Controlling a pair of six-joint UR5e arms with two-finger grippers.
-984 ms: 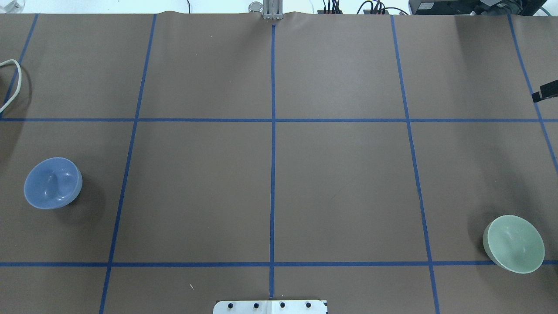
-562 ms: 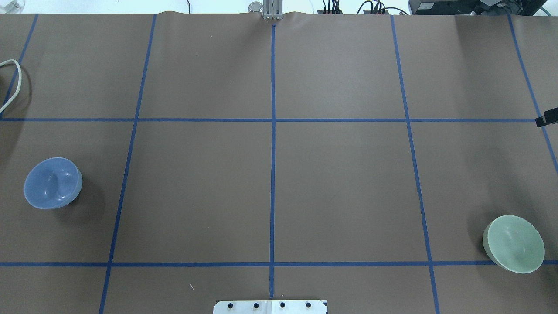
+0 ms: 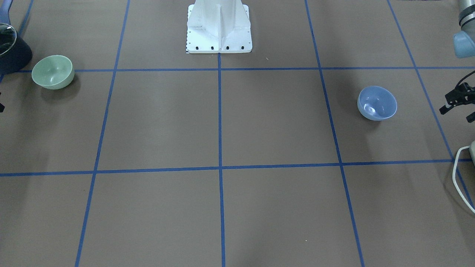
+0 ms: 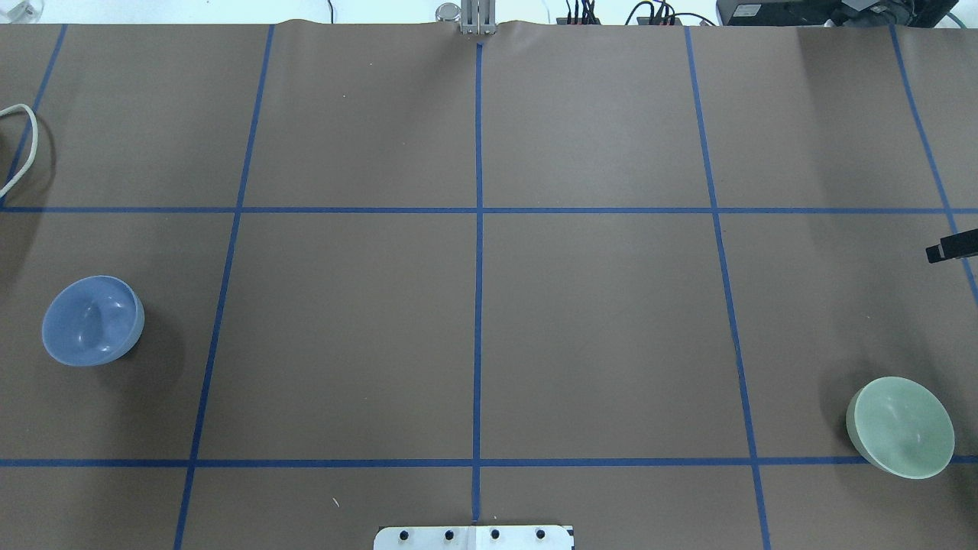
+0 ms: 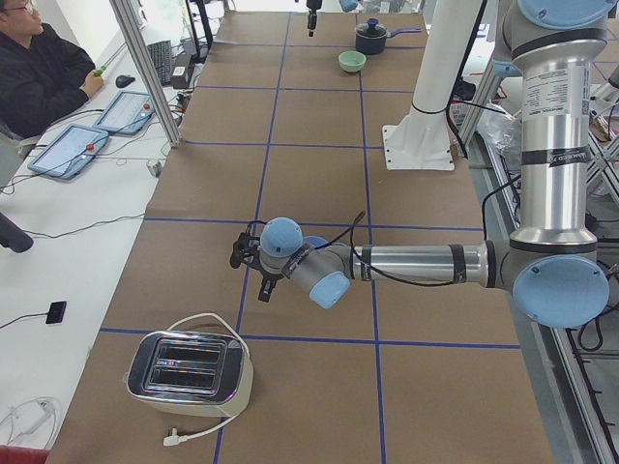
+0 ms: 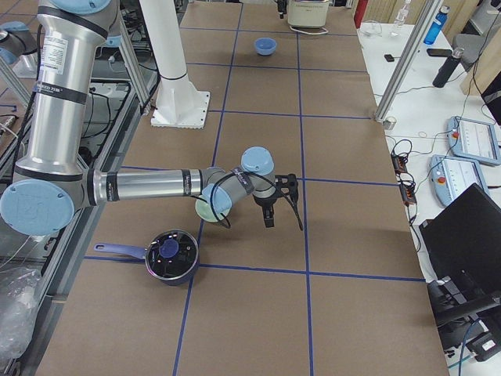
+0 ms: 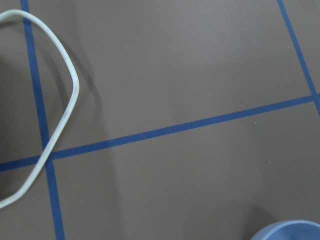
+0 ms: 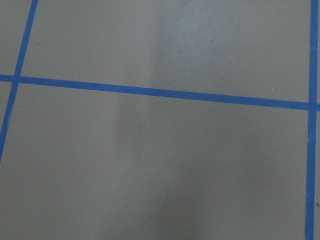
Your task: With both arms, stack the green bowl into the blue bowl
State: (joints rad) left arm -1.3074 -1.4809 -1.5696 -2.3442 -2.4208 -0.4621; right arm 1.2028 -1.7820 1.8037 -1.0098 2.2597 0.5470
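The green bowl [image 4: 901,428] stands upright at the table's near right; it also shows in the front view [image 3: 52,71]. The blue bowl [image 4: 92,321] stands upright at the near left, far from it, and shows in the front view [image 3: 377,103]. My left gripper [image 3: 456,113] hovers beyond the blue bowl at the table's left end, jaws apart and empty. My right gripper [image 6: 270,211] hangs beyond the green bowl. Only one black fingertip [image 4: 950,249] shows in the overhead view, so I cannot tell its state.
A toaster [image 5: 189,367] with a white cord [image 4: 23,145] sits at the left end. A dark lidded pot [image 6: 168,254] sits at the right end beside the green bowl. The white pedestal [image 3: 219,26] stands at the near middle. An operator [image 5: 39,68] sits beside the table.
The right gripper's fingertip has moved down the overhead view's right edge, nearer the green bowl. Both bowls have stayed put.
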